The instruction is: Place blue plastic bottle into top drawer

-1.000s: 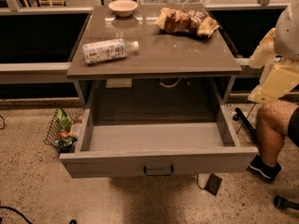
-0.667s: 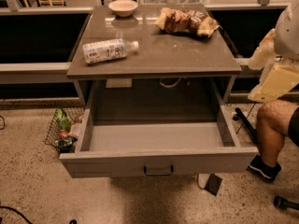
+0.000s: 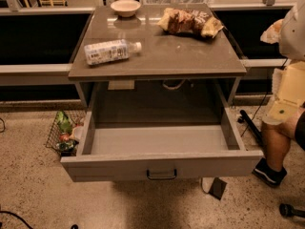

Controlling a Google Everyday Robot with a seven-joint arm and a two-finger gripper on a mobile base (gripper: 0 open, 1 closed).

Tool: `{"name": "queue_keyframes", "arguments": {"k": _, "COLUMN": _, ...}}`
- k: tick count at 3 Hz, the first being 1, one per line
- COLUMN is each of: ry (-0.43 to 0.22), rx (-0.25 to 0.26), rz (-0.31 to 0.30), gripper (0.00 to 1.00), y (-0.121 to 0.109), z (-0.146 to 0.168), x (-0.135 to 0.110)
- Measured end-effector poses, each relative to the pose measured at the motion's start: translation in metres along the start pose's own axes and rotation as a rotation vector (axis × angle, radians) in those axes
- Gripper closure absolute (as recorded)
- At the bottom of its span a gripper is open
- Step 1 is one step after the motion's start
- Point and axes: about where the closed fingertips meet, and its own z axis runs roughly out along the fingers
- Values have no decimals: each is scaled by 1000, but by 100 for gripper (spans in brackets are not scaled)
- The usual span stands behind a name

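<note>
The blue plastic bottle [image 3: 110, 51] lies on its side on the left part of the grey tabletop [image 3: 162, 56], white cap pointing right. The top drawer [image 3: 109, 166] is pulled fully open below the tabletop, its inside empty, with a dark bar handle [image 3: 161, 174] at the centre of its front panel. My arm shows at the right edge as white and cream parts, and the gripper [image 3: 280, 109] hangs there, to the right of the drawer and well away from the bottle.
A beige bowl [image 3: 126, 7] stands at the back left of the tabletop and brown-yellow snack bags [image 3: 190, 20] lie at the back right. A wire basket with items [image 3: 64, 132] sits on the floor to the left. A person's leg and dark shoe [image 3: 269, 171] are at the right.
</note>
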Motion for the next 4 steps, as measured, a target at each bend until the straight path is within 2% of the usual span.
{"name": "queue_keyframes", "arguments": {"k": 1, "ry": 0, "rx": 0, "rz": 0, "gripper": 0, "y": 0, "z": 0, "x": 0}}
{"name": "queue_keyframes", "arguments": {"k": 3, "ry": 0, "rx": 0, "rz": 0, "gripper": 49, "y": 0, "z": 0, "x": 0}}
{"name": "queue_keyframes", "arguments": {"k": 4, "ry": 0, "rx": 0, "rz": 0, "gripper": 48, "y": 0, "z": 0, "x": 0}}
